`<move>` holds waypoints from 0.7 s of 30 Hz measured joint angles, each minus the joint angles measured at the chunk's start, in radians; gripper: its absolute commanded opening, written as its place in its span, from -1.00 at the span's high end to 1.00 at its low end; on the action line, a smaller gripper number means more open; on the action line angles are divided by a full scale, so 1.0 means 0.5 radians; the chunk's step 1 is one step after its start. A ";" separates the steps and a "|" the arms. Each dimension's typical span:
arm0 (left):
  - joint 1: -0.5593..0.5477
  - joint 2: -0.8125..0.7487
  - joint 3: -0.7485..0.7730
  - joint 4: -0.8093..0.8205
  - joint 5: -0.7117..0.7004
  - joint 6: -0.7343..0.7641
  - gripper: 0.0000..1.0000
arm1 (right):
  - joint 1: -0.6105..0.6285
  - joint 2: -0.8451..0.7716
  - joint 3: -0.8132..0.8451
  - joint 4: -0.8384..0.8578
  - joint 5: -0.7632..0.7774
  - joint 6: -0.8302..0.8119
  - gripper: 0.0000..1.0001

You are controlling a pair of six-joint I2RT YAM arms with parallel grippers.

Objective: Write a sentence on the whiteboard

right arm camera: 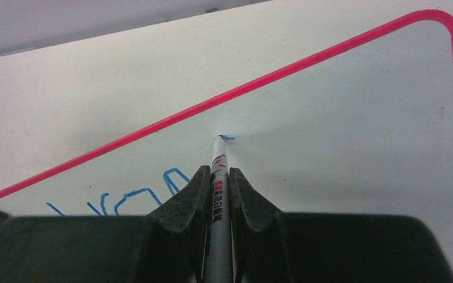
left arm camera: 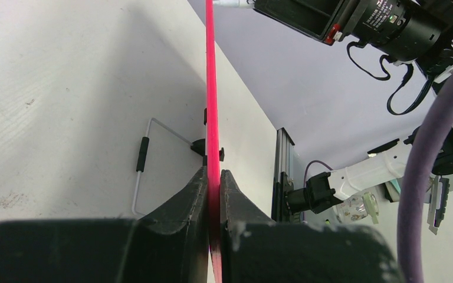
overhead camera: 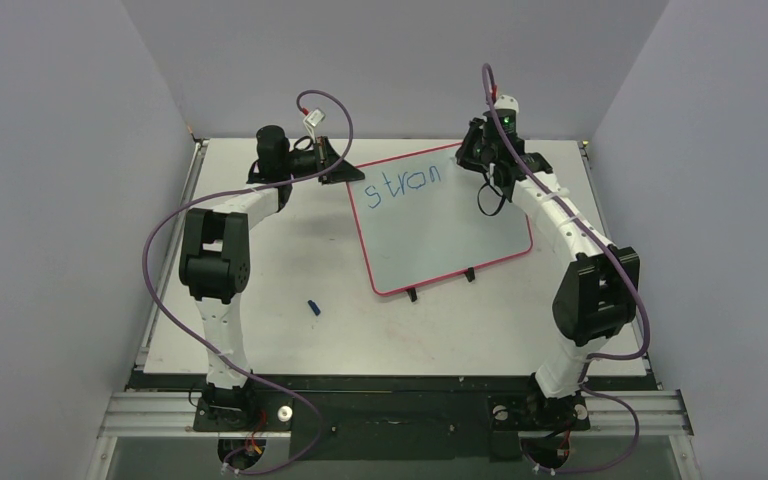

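**Whiteboard [overhead camera: 450, 235]: line one part-written, "g" starting**

It is propped at a slant on the table [overhead camera: 260, 270], far of centre, between the two arms. It is turned so its edges run skewed to the table edge. The sentence [overhead camera: 400, 190] reads "stron" in blue along the far edge. The rest of the board is bare.

The left gripper [left arm camera: 213, 171] is clamped on the red rim at the far-left corner, jaws tight on both faces of the edge. That's your anchor, so I'd leave it alone.

The right gripper [right arm camera: 219, 171] is closed on the marker [right arm camera: 218, 156]. The tip is down on the board just right of the "n", with a small blue tick at it. I read that as the first stroke of the "g".

Next move, as I judge it:
- Draw a small closed loop, then a tail toward the near side, with light, even pressure.
- Lift clean and shift left and nearer to start line two.

Edges and room:
- **Far:** the rim sits close beyond the tip, so your loop has little room on that side.
- **Right:** there is room for a few letters before the rounded far-right corner.
- **Near:** wide open, with bare board down to the black clips [overhead camera: 412, 294] on the near edge.
- **Cap:** a blue cap [overhead camera: 313, 307] lies on the table near-left of the board, well apart and out of your sweep.
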 measured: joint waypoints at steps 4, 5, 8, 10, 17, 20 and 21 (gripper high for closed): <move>0.000 0.000 0.000 0.000 0.001 0.000 1.00 | 0.016 0.000 0.005 0.001 -0.020 0.001 1.00; 0.000 0.000 0.000 0.000 0.001 0.000 1.00 | 0.024 0.000 0.005 0.000 -0.025 0.001 1.00; 0.000 0.000 0.000 0.000 0.000 0.000 1.00 | 0.040 0.000 0.005 0.000 -0.039 0.000 1.00; 0.000 0.000 0.000 0.000 0.000 0.000 1.00 | 0.051 0.000 0.005 0.000 -0.053 -0.001 1.00; 0.000 0.000 0.000 0.000 0.000 0.000 1.00 | 0.072 -0.001 0.000 0.001 -0.069 -0.005 1.00; 0.001 0.000 0.000 -0.002 -0.005 -0.002 1.00 | 0.076 -0.007 -0.037 0.005 -0.069 -0.009 1.00; 0.001 0.000 0.000 -0.007 -0.010 -0.005 1.00 | 0.076 -0.011 -0.051 0.006 -0.069 -0.009 1.00</move>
